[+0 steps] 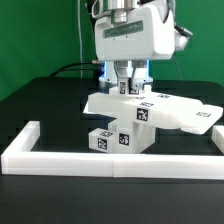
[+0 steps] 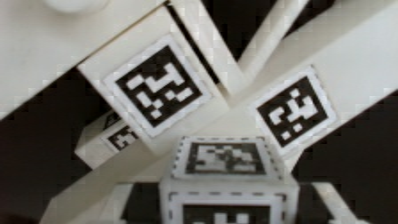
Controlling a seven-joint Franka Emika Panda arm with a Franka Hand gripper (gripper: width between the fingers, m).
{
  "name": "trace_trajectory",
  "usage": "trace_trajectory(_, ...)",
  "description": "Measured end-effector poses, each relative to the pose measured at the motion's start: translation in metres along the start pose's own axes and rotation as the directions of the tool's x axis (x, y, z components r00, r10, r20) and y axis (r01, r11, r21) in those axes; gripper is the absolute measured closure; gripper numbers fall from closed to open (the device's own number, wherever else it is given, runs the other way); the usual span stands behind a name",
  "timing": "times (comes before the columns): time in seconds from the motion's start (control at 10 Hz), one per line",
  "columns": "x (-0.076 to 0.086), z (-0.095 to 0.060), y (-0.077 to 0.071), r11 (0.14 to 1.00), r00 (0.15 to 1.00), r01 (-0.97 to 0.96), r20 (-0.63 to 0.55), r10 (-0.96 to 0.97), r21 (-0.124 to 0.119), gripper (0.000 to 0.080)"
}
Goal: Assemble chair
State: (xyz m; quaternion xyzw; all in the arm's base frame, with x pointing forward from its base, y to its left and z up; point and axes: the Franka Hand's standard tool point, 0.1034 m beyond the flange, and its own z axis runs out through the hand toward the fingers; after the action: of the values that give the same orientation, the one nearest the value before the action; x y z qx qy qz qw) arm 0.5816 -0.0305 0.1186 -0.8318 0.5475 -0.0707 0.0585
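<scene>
The chair's white tagged parts lie in a cluster at the table's middle. A flat slab rests tilted on tagged blocks. My gripper hangs straight above the cluster, its fingers closed on a small white tagged part just over the slab. In the wrist view this part sits between my fingers, with my gripper around it. Beyond it lie two tagged bars, crossing at an angle. What lies under the held part is hidden.
A long low white border rail runs along the front and turns back at both ends. The table is black, with a green backdrop behind.
</scene>
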Motion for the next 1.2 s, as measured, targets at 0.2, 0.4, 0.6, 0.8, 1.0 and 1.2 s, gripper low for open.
trace_trajectory(0.2,0.0019,0.0002,0.0007,0.993,0.993,-0.117,0.011,0.117,0.014,0.0512)
trace_trajectory(0.4,0.0021,0.0002,0.0007,0.977,0.977,-0.212,0.016,0.212,0.016,0.0512)
trace_trajectory(0.6,0.0021,0.0003,0.0008,0.974,0.974,-0.224,0.015,0.224,0.015,0.0512)
trace_trajectory(0.8,-0.0014,0.0010,0.0008,0.987,0.987,-0.159,0.012,0.159,-0.007,0.0201)
trace_trajectory(1.0,-0.0024,0.0005,0.0000,1.000,1.000,0.004,0.002,-0.004,-0.014,0.0163)
trace_trajectory(1.2,-0.0014,0.0006,0.0001,0.988,0.988,0.154,-0.002,-0.154,-0.015,0.0152)
